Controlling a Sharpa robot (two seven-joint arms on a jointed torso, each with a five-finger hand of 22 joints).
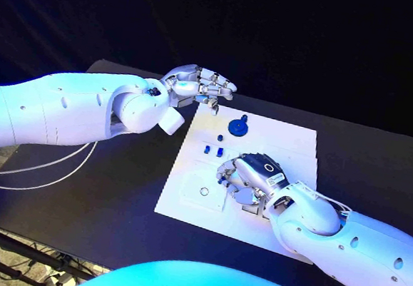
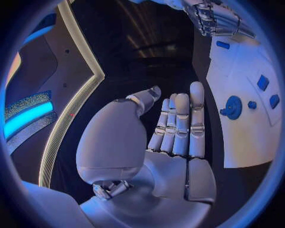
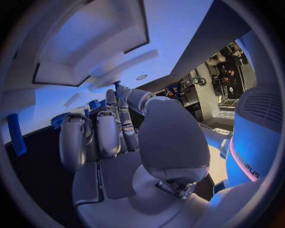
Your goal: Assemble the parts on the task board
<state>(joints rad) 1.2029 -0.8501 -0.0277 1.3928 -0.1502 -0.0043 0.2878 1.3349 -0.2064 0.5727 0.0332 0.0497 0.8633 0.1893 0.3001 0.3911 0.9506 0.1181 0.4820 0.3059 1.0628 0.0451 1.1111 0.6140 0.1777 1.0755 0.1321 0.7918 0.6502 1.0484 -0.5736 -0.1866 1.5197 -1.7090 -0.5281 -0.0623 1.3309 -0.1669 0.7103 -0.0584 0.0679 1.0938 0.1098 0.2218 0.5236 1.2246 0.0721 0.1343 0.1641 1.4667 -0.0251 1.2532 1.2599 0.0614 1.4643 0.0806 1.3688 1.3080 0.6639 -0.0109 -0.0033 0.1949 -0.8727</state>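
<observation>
White task board (image 1: 270, 134) carries a round blue part (image 1: 238, 126) near its far edge — just beside the left hand (image 1: 199, 84), fingers straight, empty; right hand (image 1: 248, 179) hovers mid-board — grasp unclear.

Both arms have smooth, glossy white shells, rounded at the joints, with small dark round holes dotted along the casings. The left arm (image 1: 61, 108) trails thin pale cables beneath it. The left hand (image 1: 199, 84) and right hand (image 1: 248, 178) are silver metal, with segmented fingers (image 2: 181, 123) and broad, smooth palm plates.
</observation>
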